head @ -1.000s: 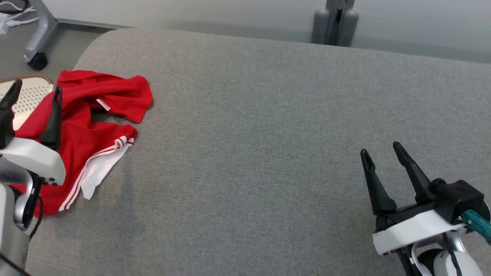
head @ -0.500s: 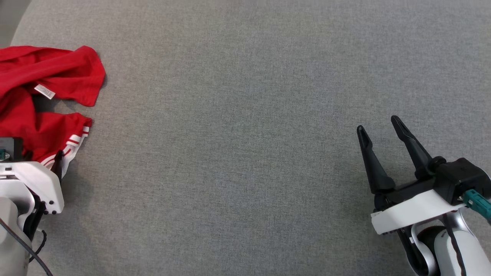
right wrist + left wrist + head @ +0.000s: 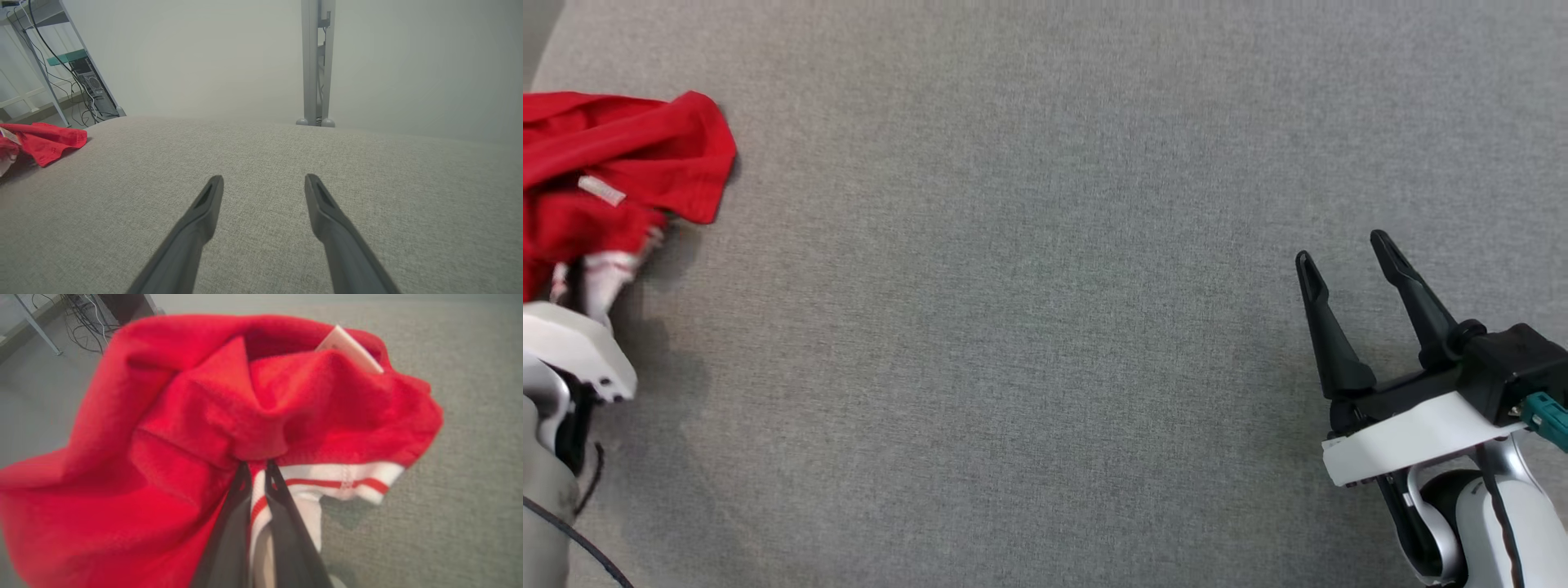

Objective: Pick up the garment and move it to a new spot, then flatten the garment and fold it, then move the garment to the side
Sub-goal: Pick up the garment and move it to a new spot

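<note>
A crumpled red garment [image 3: 621,163] with white stripes lies bunched at the far left of the grey cushion [image 3: 1045,327]. In the left wrist view my left gripper [image 3: 255,471] is shut on the red garment [image 3: 204,416] at its white-striped hem, which is lifted off the surface. The head view has the left gripper's white body [image 3: 572,351] at the left edge, its fingers hidden by cloth. My right gripper [image 3: 1347,249] hovers open over bare cushion at the lower right, far from the garment [image 3: 45,143]. Nothing sits between the fingers of my right gripper [image 3: 263,179].
The grey cushion [image 3: 261,212] stretches wide between the two arms. Beyond its far edge stand a grey post [image 3: 316,61] against a pale wall and a metal frame with cables [image 3: 81,81] on the floor at the left.
The head camera tilted down, shifting the whole picture. My left gripper closed on the garment's striped hem and raised it, bunching the cloth. The right gripper stayed open.
</note>
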{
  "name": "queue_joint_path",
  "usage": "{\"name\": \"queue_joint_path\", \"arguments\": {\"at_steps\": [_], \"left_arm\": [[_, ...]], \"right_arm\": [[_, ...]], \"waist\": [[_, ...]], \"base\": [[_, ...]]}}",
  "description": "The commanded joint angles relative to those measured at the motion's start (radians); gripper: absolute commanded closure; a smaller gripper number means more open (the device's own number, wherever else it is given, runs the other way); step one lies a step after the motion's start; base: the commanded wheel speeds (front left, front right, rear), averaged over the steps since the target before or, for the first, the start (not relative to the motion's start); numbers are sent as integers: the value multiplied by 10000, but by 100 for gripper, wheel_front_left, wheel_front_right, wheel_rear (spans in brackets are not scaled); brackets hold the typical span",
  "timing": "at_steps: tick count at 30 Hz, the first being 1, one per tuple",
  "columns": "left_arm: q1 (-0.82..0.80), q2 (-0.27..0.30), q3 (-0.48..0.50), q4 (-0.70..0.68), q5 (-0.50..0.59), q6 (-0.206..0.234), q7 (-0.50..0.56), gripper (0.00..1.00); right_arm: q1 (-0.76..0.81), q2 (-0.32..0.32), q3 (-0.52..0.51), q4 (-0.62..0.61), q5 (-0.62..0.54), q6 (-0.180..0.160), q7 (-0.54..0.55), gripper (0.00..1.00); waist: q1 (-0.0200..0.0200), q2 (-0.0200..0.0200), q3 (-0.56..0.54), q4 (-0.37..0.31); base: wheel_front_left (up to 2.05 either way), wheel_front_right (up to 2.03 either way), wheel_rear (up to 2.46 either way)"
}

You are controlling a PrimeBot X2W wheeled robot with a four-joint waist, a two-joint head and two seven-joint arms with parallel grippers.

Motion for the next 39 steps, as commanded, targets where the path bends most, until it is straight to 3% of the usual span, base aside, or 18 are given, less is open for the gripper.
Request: {"name": "queue_joint_path", "arguments": {"at_steps": [1,7,15,20,27,31,39], "left_arm": [[-343,174,132,-155,-11,216,-460,100],[-361,342,584,-1274,-18,754,-874,100],[1861,67,1741,-5914,423,1920,-889,100],[3648,-365,1551,-8685,748,2488,-812,100],[5552,-627,811,-11664,1179,3108,201,100],[6042,-674,354,-12523,1372,3239,797,100],[5533,-896,-686,-12541,1346,2597,1392,100]], "right_arm": [[151,-8,-77,77,21,0,-102,0],[370,94,-183,227,106,0,-253,0],[861,237,-236,433,266,0,-477,0],[1094,280,-290,519,375,0,-572,0],[1200,294,-184,672,576,0,-731,0],[1082,296,-79,692,723,0,-861,0],[750,295,117,974,1032,1,-1294,0]], "waist": [[0,0,-341,69],[0,0,-1040,95],[0,0,-2162,-208],[0,0,-2569,-574],[0,0,-2680,-1410],[0,0,-2399,-2055],[0,0,-1529,-3705]], "base": [[0,0,0],[0,0,0],[0,0,0],[0,0,0],[0,0,0],[0,0,0],[0,0,0]]}}
